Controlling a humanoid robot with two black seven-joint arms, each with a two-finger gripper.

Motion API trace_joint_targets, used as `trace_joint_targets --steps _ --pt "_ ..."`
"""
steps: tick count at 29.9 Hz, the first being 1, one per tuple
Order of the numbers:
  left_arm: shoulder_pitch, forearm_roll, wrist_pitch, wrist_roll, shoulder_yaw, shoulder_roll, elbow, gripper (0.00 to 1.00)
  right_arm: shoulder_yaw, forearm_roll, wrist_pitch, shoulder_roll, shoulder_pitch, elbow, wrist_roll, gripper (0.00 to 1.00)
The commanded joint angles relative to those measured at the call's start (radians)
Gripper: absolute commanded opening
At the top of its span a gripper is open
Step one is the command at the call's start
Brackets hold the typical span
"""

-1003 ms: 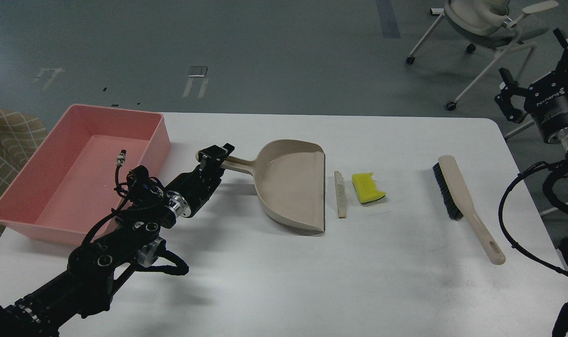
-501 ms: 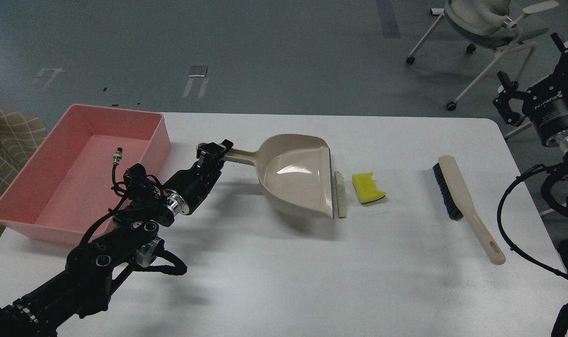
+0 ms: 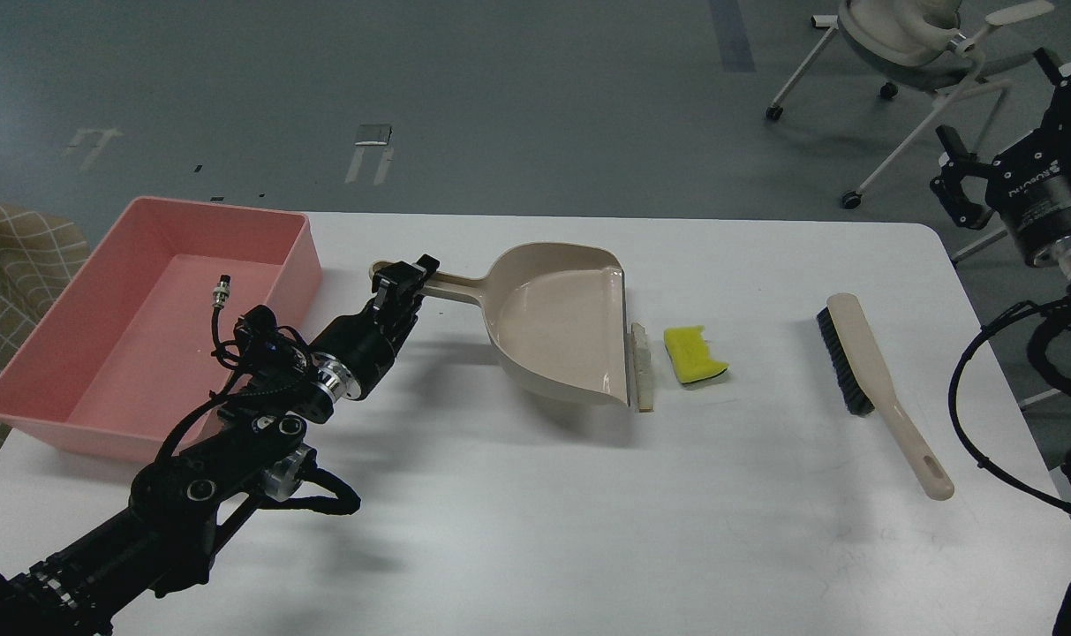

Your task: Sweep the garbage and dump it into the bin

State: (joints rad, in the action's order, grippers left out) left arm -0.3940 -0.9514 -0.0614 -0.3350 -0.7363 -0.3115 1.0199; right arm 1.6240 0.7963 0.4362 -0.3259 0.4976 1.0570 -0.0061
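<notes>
head view, left tool (image 3: 400, 284): clamped on the end of the dustpan handle, fingers either side of it.
dustpan (image 3: 563, 329): beige, held a little above the white tabletop (image 3: 535, 530); handle runs left toward the clamp, open mouth faces right; straight front lip runs near-to-far, just beside the bread slice, contact hard to judge.
bread slice (image 3: 644, 367): thin, whitish, long axis near-to-far, parallel to the lip; lies between dustpan and sponge.
sponge chunk (image 3: 692, 353): yellow, notched edge on the far side, dark underside showing at the right corner; just right of the slice, apart from it.
bin (image 3: 102, 415): pink tub at the left tabletop edge, long axis slanting away; near-right corner partly covered by the left arm.
brush (image 3: 879, 393): beige, black bristles along its left side, handle pointing toward the near right; well right of the sponge.
right tool (image 3: 1007, 119): raised off the tabletop at the right edge, partly cut off; fingers spread apart, holding nothing.
</notes>
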Motion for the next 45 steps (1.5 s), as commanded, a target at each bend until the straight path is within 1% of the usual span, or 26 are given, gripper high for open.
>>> trace_joint_targets --steps 1,3,4,5,6,7,10,13,15,17,19,22,25,27,29,33,36,39,45 --pt "0.001 -0.004 0.0 -0.001 0.0 -0.003 0.0 0.16 -0.007 0.101 0.004 -0.062 -0.031 0.086 0.0 1.0" --pt "0.001 -0.006 -0.002 -0.001 0.001 -0.003 0.0 0.15 -0.01 0.138 0.012 -0.11 -0.065 0.129 -0.002 1.0" --pt "0.001 -0.006 -0.002 -0.001 0.0 -0.003 0.0 0.15 -0.021 0.176 0.016 -0.174 -0.095 0.158 -0.002 1.0" --pt "0.0 -0.006 -0.006 -0.001 0.0 -0.003 0.0 0.15 -0.047 0.222 0.036 -0.264 -0.128 0.19 -0.002 1.0" --pt "0.0 -0.006 -0.011 0.002 0.0 -0.001 0.0 0.15 -0.062 0.247 0.052 -0.319 -0.148 0.207 -0.002 1.0" --pt "0.0 -0.006 -0.017 0.005 0.0 0.002 0.0 0.15 -0.1 0.283 0.052 -0.425 -0.166 0.227 -0.002 1.0" --pt "-0.002 -0.006 -0.02 0.002 0.0 0.002 0.002 0.15 -0.198 0.296 0.052 -0.562 -0.166 0.254 0.003 1.0" --pt "-0.011 -0.006 -0.02 -0.001 0.0 0.003 0.002 0.15 -0.271 0.302 0.052 -0.63 -0.163 0.311 0.003 1.0" --pt "-0.006 -0.007 -0.018 -0.004 0.001 0.003 0.002 0.15 -0.306 0.335 0.052 -0.65 -0.185 0.356 -0.009 1.0" --pt "-0.002 -0.02 -0.017 -0.013 0.001 0.005 0.002 0.15 -0.334 0.403 0.052 -0.654 -0.2 0.389 -0.011 1.0" --pt "0.006 -0.058 -0.017 -0.038 0.001 0.006 0.002 0.14 -0.374 0.553 0.052 -0.642 -0.229 0.438 -0.011 1.0" --pt "0.012 -0.076 -0.023 -0.041 0.0 0.012 0.002 0.14 -0.372 0.648 0.052 -0.621 -0.286 0.452 -0.011 1.0" --pt "0.014 -0.081 -0.038 -0.039 0.001 0.011 0.0 0.14 -0.375 0.653 0.052 -0.61 -0.295 0.452 -0.012 1.0" --pt "0.014 -0.086 -0.07 -0.041 0.017 0.009 -0.001 0.14 -0.394 0.644 0.052 -0.598 -0.309 0.474 -0.012 1.0" --pt "0.014 -0.086 -0.083 -0.041 0.037 0.009 -0.001 0.14 -0.414 0.647 0.052 -0.596 -0.335 0.492 -0.012 1.0" --pt "0.014 -0.086 -0.084 -0.042 0.061 0.011 0.0 0.14 -0.427 0.659 0.052 -0.596 -0.393 0.495 -0.012 0.97" --pt "0.014 -0.084 -0.084 -0.045 0.086 0.012 0.0 0.14 -0.434 0.731 0.052 -0.602 -0.448 0.517 -0.012 0.94" --pt "0.012 -0.082 -0.084 -0.044 0.09 0.02 0.0 0.15 -0.437 0.81 0.052 -0.598 -0.459 0.535 -0.012 0.94" --pt "0.009 -0.079 -0.084 -0.042 0.09 0.02 0.0 0.15 -0.437 0.833 0.052 -0.572 -0.459 0.529 -0.02 0.93"
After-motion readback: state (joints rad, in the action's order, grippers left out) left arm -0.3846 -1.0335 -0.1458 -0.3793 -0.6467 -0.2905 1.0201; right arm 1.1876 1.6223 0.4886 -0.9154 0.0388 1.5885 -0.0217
